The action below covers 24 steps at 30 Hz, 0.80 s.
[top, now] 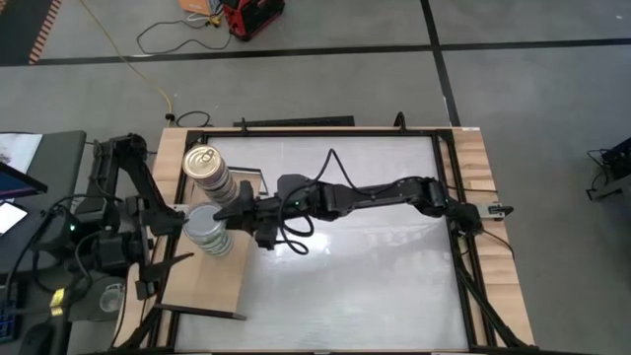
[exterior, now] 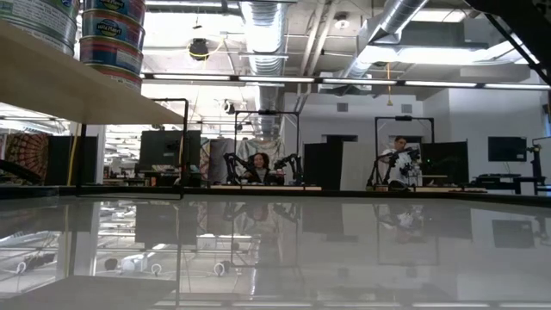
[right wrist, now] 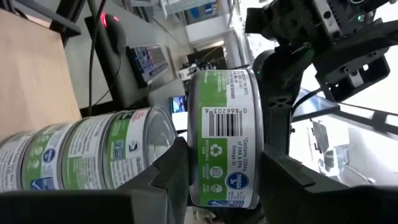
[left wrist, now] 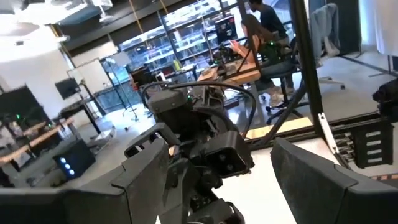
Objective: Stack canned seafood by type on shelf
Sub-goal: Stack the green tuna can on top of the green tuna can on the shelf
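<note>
The shelf (top: 212, 286), a light wooden board, stands raised at the table's left. Two stacks of canned seafood stand on it, a gold-topped stack (top: 204, 166) farther back and a silver-topped stack (top: 212, 239) nearer. My right gripper (right wrist: 225, 158) reaches level across the table from the right and is shut on a green-labelled tin (right wrist: 224, 137). It holds that tin just over the green-labelled stack (right wrist: 93, 155). My left gripper (left wrist: 224, 146) waits open at the shelf's left side (top: 168, 222), facing the right arm, with nothing between its fingers. My right gripper pinches the tin by its round side wall (right wrist: 199, 168), one finger on each opposite side. The fingers come in level from the table's right. The tin stays upright, its flat top up, right by the stack's top tin (right wrist: 158, 140); whether the two touch I cannot tell.
The white tabletop (top: 375, 266) lies under the right arm (top: 394, 192), inside a black metal frame (top: 449, 177). The low view shows the shelf's underside (exterior: 86, 90) and tins on it (exterior: 112, 39). Monitors and cables crowd the table's left edge. People sit at desks beyond.
</note>
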Available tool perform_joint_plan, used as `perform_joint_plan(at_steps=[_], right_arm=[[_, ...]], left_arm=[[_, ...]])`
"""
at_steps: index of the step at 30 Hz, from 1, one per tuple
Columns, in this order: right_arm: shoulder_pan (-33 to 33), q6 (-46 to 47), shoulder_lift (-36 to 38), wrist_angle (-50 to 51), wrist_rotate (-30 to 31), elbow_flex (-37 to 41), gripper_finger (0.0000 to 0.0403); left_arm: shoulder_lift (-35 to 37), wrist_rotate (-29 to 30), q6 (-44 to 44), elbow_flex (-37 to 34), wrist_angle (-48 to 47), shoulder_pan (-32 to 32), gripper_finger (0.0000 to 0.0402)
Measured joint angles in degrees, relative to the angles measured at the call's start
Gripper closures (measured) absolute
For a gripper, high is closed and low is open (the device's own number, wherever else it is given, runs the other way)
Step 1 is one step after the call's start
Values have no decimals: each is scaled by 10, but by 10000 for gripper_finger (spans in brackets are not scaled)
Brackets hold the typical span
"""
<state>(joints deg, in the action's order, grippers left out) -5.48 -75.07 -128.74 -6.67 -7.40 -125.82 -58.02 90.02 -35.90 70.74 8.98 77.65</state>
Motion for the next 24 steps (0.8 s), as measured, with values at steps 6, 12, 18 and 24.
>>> perform_joint_plan(at_steps=[6,12,18,24], right_arm=[[1,-2,0,-58,-12,0,225],[-6,33,0,-41,-9,0,225],[-21,31,-1,-30,46,9,226],[-12,42,1,-4,63,9,226]], left_arm=[[3,0,-1,0,20,-10,129],[3,0,-9,0,21,-21,129],[3,0,-3,0,21,-21,129],[-10,0,6,0,1,-21,129]])
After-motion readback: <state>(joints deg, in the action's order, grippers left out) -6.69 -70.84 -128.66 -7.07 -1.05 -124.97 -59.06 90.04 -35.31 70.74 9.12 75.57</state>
